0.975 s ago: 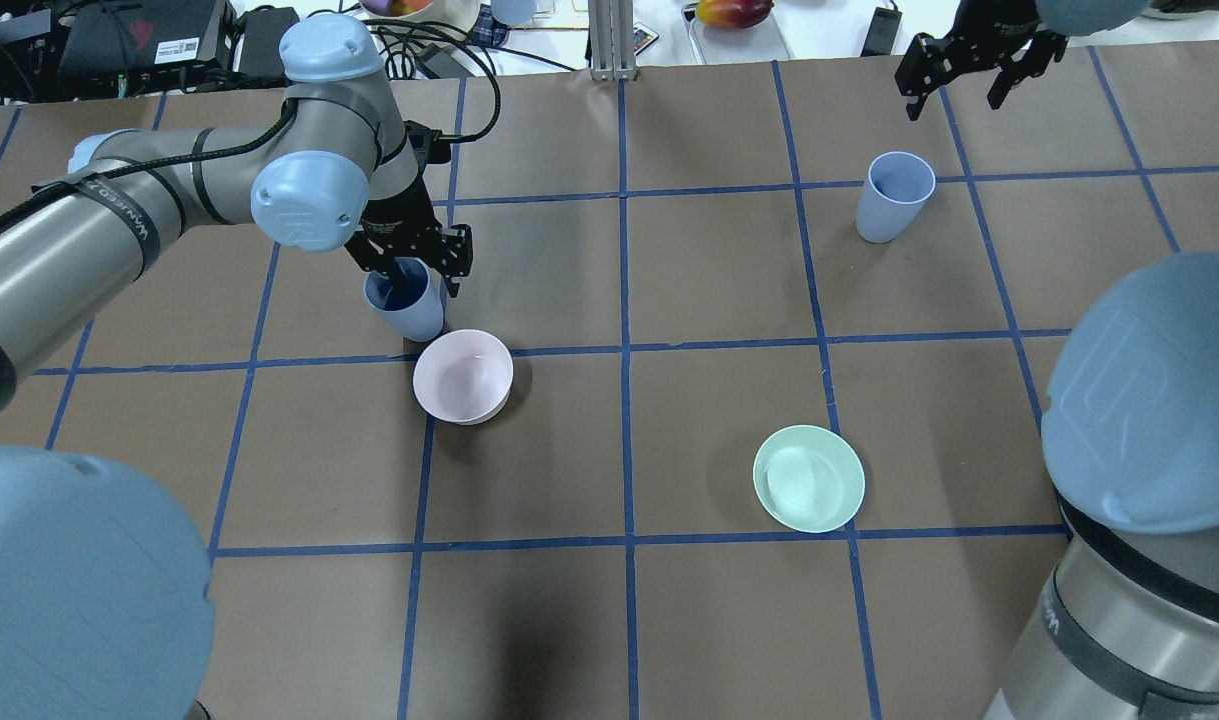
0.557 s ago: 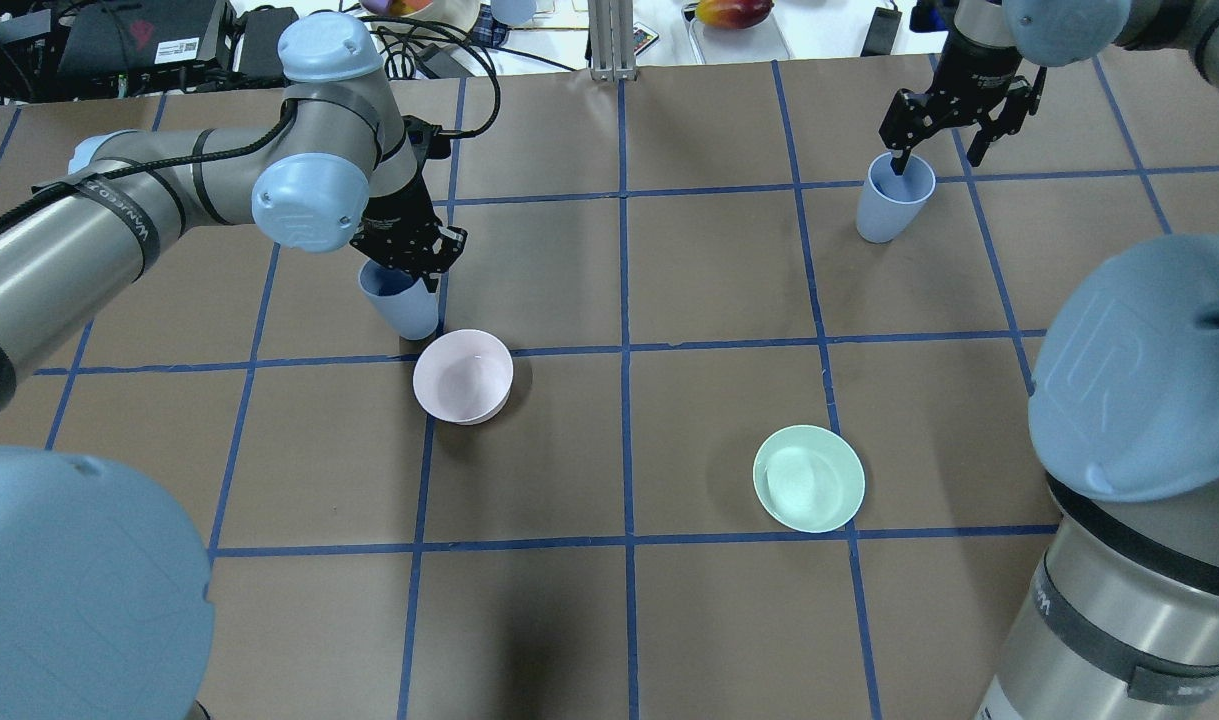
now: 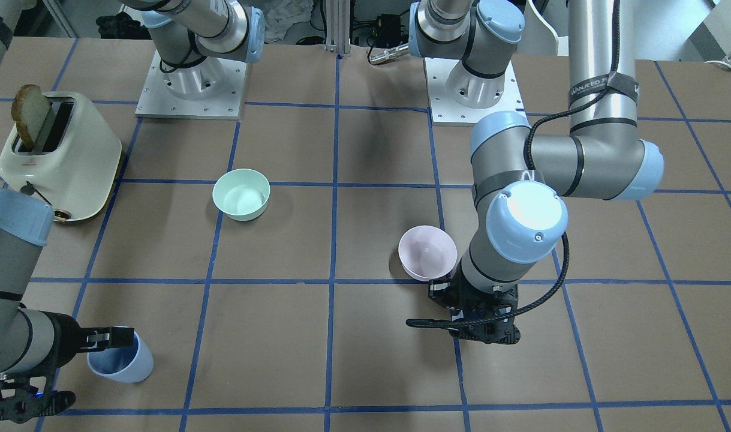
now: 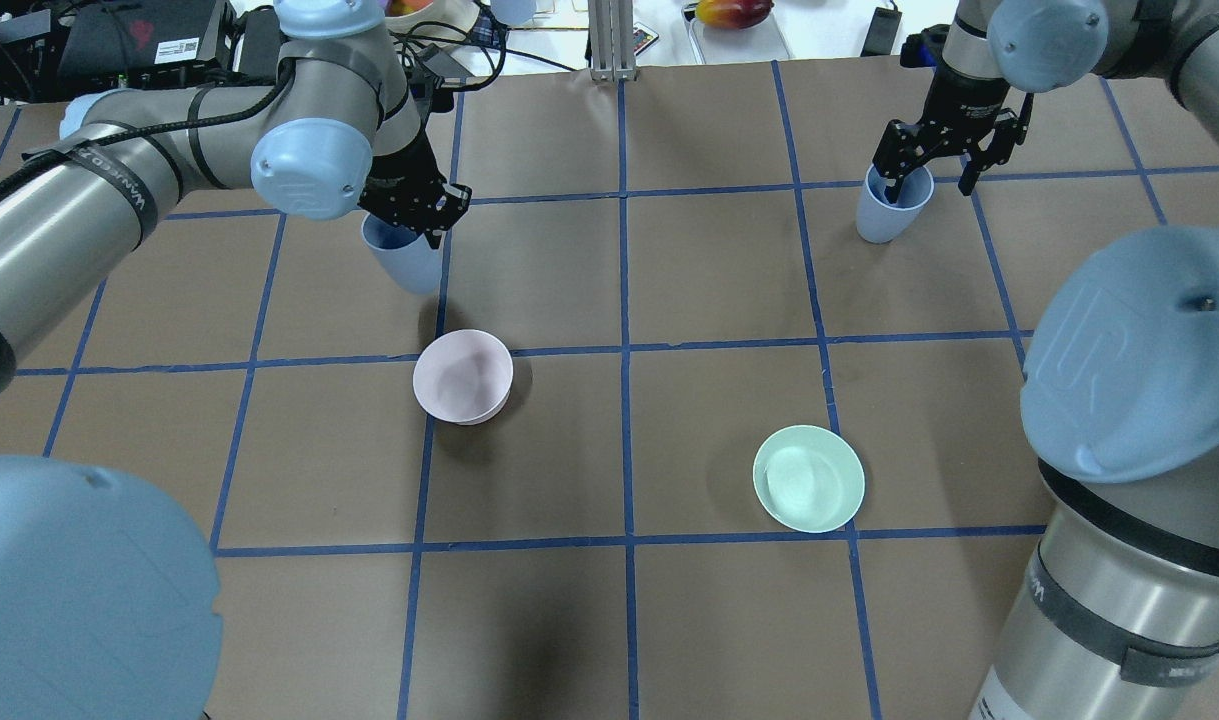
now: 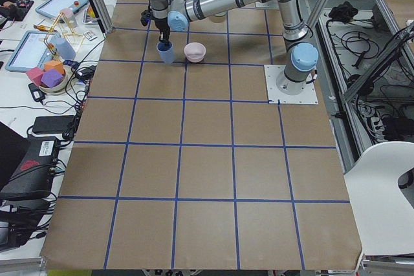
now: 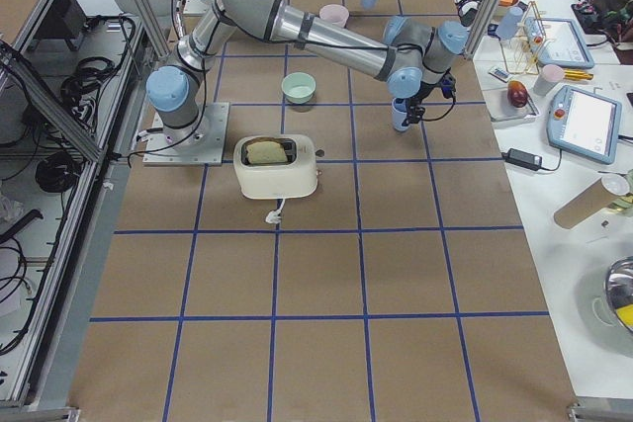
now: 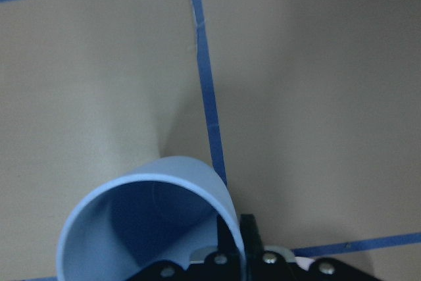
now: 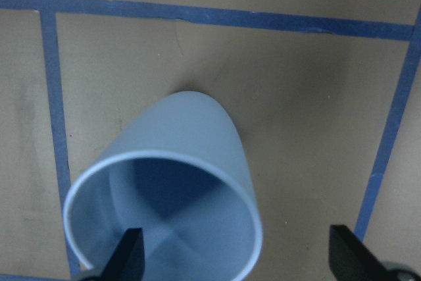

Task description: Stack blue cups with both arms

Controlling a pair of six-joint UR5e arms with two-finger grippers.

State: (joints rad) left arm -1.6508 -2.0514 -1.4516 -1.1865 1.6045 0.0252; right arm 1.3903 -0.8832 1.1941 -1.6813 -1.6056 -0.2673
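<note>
The left pincer (image 4: 419,225) is closed on the rim wall of one blue cup (image 4: 406,262), which is held upright and appears raised off the desk (image 4: 669,620), just beyond the pink bowl (image 4: 463,377). The right pincer (image 4: 929,183) is spread wide, one finger set inside the second blue cup (image 4: 879,215), the other outside it. That cup is stood on the desk, well apart from the first.

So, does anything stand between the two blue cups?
Nothing visible does. The pink bowl and green bowl sit nearer the robot than the line from the left cup to the right cup.
</note>
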